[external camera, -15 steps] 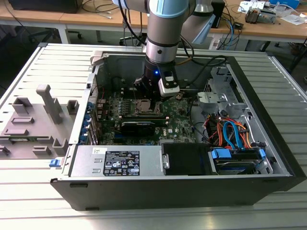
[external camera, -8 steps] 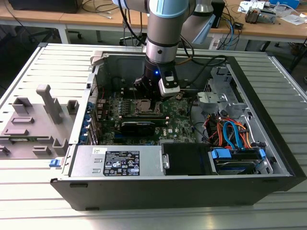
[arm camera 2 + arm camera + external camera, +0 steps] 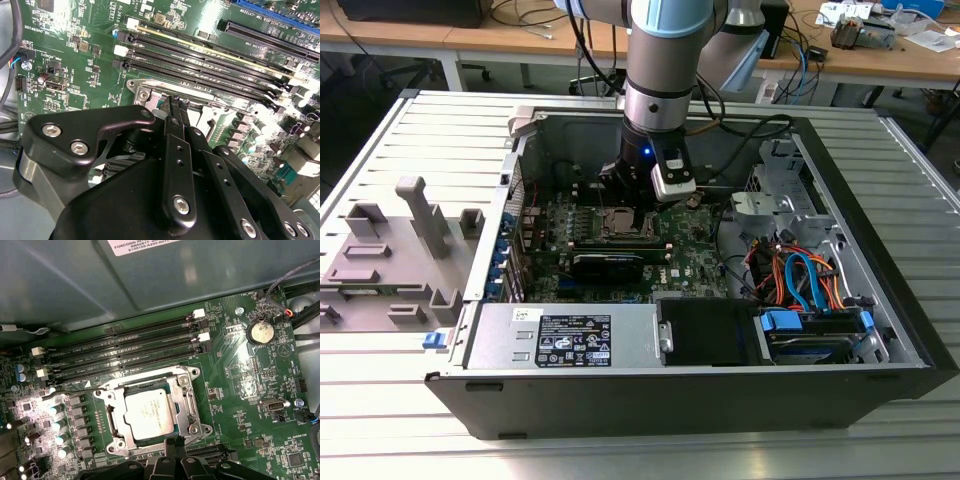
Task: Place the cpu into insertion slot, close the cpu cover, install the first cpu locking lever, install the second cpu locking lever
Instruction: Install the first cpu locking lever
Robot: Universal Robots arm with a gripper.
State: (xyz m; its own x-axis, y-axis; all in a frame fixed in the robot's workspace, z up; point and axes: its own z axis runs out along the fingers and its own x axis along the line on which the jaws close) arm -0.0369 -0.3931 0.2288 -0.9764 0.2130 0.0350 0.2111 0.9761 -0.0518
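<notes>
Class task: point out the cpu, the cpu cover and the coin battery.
cpu (image 3: 150,414): first wrist view, middle of its silvery top.
cpu cover (image 3: 145,385): first wrist view, frame edge nearest the memory slots (image 3: 125,347).
coin battery (image 3: 260,332): first wrist view, its round face.

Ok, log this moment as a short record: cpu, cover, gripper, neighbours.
cpu: lying flat in the insertion slot, silvery top up
cpu cover: down, framing the cpu
gripper: shut, at the socket's edge, nothing seen held
locking levers: state unclear
memory slots: four long black slots beside the socket
</notes>
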